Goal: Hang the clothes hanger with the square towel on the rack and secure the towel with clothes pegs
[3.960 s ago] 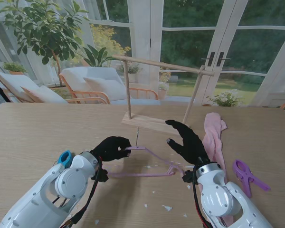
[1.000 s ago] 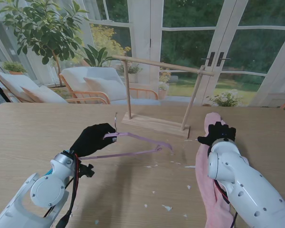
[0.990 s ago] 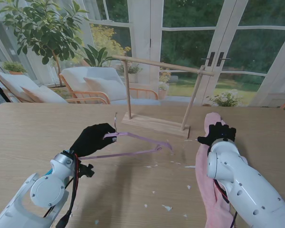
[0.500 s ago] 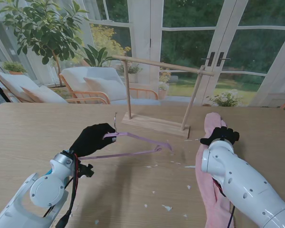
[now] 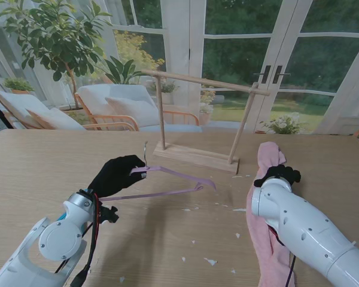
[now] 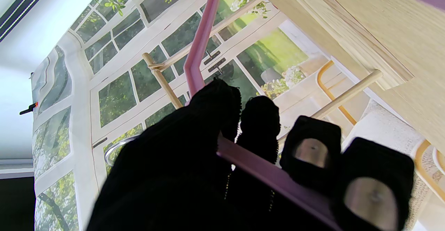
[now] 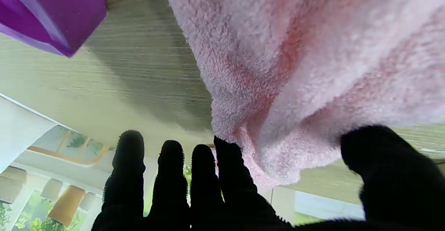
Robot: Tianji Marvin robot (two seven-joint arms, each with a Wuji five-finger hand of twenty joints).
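Observation:
My left hand [image 5: 116, 173] is shut on the pink clothes hanger [image 5: 173, 174], held well above the table near the rack's base, its metal hook pointing up. In the left wrist view the hanger's bar [image 6: 271, 175] runs under my curled fingers [image 6: 260, 126]. The pink towel [image 5: 268, 154] lies crumpled in a long strip on the right of the table. My right hand [image 5: 279, 173] hovers over the towel's far part, fingers [image 7: 167, 175] straight and apart from the thumb, and the towel's end [image 7: 295, 67] lies against the table between them, not pinched.
The wooden rack [image 5: 203, 81] stands at the middle back on its flat base [image 5: 194, 156]. A purple peg [image 7: 52, 15] lies on the table beside the towel, hidden by my right arm in the stand view. Small white scraps [image 5: 209, 261] dot the table nearer to me.
The left hand has raised the hanger and moved it left. The right hand has left the hanger for the towel, and in the last second drew slightly nearer to me.

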